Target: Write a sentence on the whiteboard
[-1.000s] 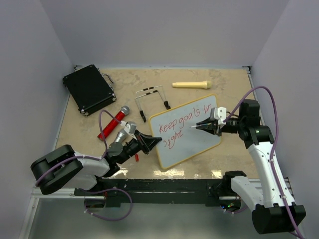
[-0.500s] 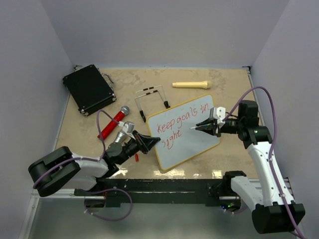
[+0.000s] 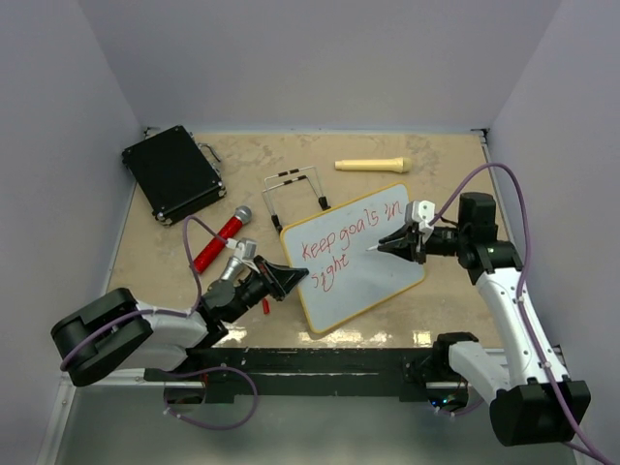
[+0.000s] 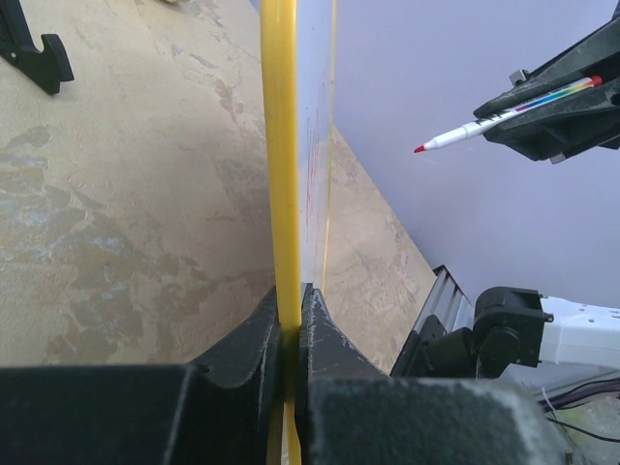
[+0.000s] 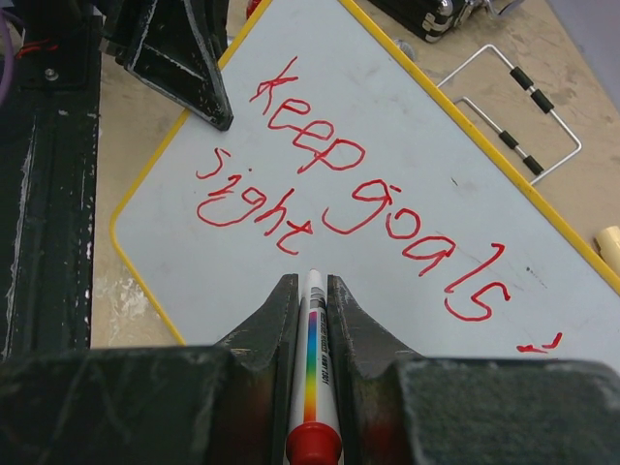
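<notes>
Whiteboard (image 3: 373, 276), one: mid-table (image 3: 436, 165), long axis near-left to far-right. Sentence (image 3: 341, 244), one, two red lines ("Keep goals in / sight"). Left gripper (image 3: 295, 277): clamped on board's left edge. Right gripper (image 3: 387, 247): pinching one marker (image 5: 312, 334), tip pointing left, off the board.

The left arm (image 3: 145, 329) lies low and reaches from its base toward 2 o'clock. The left gripper (image 3: 284, 279) is clamped on the whiteboard (image 3: 368, 281) edge, one finger on each face. The right arm (image 3: 513, 310) rises toward 12 o'clock, elbow bent, wrist aimed at 9 o'clock. The right gripper (image 3: 399, 245) pinches a marker (image 5: 312, 358), tip pointing left.
</notes>
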Motion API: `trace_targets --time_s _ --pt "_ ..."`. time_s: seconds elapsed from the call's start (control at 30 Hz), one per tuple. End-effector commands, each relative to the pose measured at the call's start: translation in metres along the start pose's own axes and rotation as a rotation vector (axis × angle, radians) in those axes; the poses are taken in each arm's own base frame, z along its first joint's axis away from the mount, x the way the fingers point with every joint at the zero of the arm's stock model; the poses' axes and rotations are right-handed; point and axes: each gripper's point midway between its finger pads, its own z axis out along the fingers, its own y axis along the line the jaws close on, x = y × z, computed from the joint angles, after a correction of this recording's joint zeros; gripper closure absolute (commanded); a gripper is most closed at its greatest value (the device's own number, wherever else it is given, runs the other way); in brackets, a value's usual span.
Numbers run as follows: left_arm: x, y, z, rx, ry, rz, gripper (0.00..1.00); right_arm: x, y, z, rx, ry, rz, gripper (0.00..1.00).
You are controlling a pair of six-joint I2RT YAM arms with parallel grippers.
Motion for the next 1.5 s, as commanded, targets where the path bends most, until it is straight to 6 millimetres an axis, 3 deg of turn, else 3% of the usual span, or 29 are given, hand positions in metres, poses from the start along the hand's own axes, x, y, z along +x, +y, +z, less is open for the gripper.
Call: trace_targets --time_s 0.0,0.47,0.67,0.9,1.13,1.4,1.47 --pt "-0.018 -0.008 0.0 0.032 -0.066 0.057 1.0 0.004 -0.004 0.003 -0.001 -0.008 0.029 1.0" --pt "-0.02 -0.013 -0.001 0.077 -0.082 -0.005 1.0 0.021 -0.007 0.005 0.005 0.029 0.01 1.0" --pt "-0.024 -0.02 0.003 0.104 -0.098 -0.043 1.0 0.016 -0.012 0.0 0.038 0.069 -0.019 1.0" --pt "-0.033 -0.026 0.013 0.103 -0.112 -0.042 1.0 0.039 -0.011 -0.004 0.034 0.178 -0.036 1.0" --pt "-0.035 -0.025 0.016 0.067 -0.097 -0.019 1.0 0.034 -0.016 0.005 0.041 0.193 -0.087 1.0" --pt "-0.031 -0.02 0.011 0.048 -0.084 -0.02 1.0 0.024 -0.007 0.014 0.022 0.124 -0.1 1.0" --pt "-0.031 -0.019 0.012 0.046 -0.082 -0.022 1.0 0.031 -0.003 0.018 0.022 0.131 -0.079 1.0"
